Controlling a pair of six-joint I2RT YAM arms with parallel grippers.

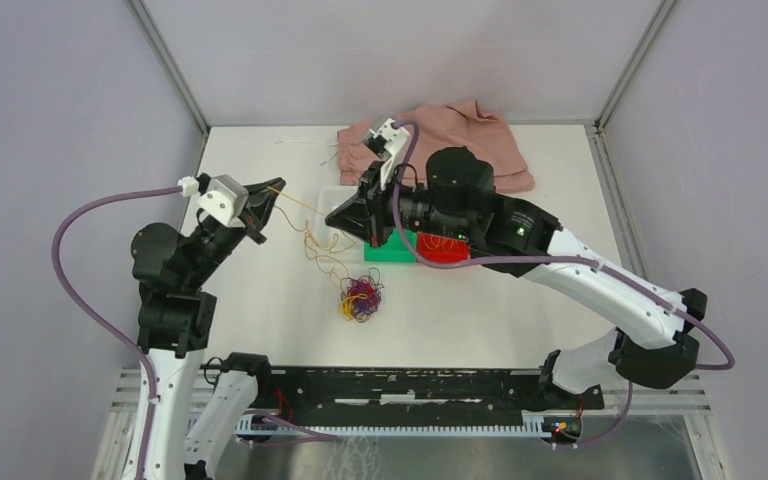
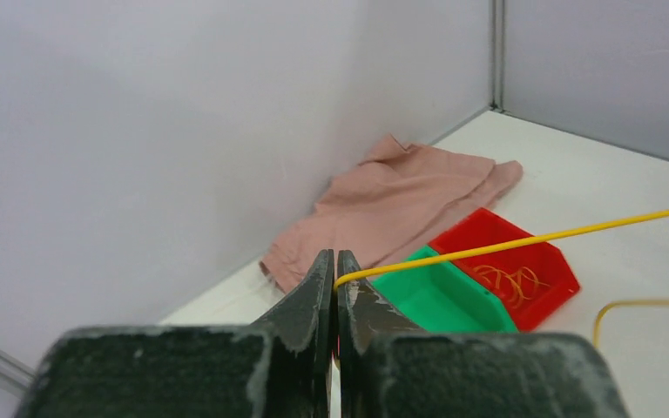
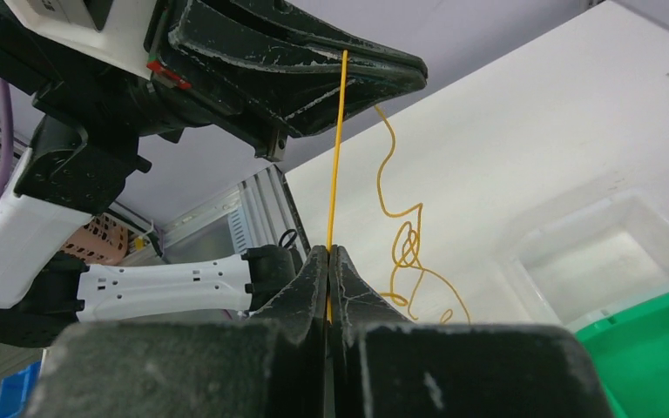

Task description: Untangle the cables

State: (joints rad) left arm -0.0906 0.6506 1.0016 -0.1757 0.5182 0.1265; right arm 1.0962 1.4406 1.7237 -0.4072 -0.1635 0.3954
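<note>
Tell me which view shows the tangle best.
Top view: the tangle sits in full view, red, yellow and dark strands balled together. Both wrist views miss it; they show only stretches of the yellow cable.

You've got three cables (image 1: 362,297) in play, three bins (image 1: 390,253) on the counter (image 1: 260,300), one pink cloth (image 1: 465,125) at its far edge.

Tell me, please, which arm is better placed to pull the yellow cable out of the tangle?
Likely left: the left hand grips the yellow cable where the slack toward the tangle hangs; the right hand grips farther along.
</note>
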